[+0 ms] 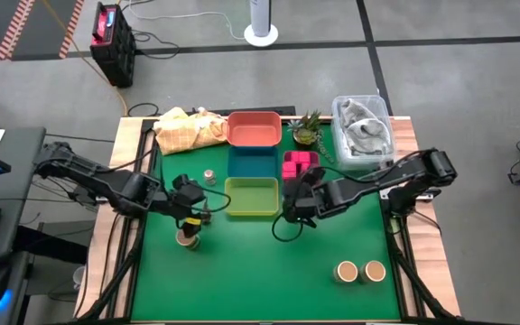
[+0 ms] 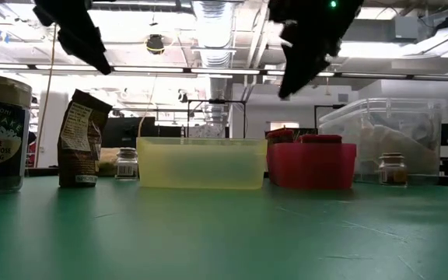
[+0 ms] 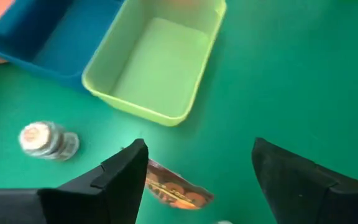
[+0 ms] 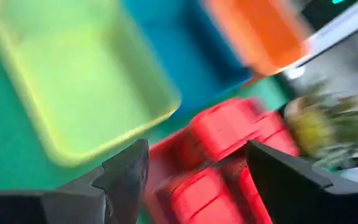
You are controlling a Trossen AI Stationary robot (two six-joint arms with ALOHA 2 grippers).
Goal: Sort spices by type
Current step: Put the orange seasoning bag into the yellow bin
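Brown crinkly spice packet (image 3: 178, 191) looks light and floppy; left hand (image 3: 194, 180), fingers apart above it, should pinch its top edge.

Right hand (image 4: 194, 180), fingers apart, empty.

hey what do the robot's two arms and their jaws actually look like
Both arms are dark, nearly black, built from jointed segments with black cables looping beside them. The left gripper and right gripper each end in two broad, matte black jaws with angular, wedge-like tips. In the high view, a small yellow patch shows near the left gripper. No other markings are readable.
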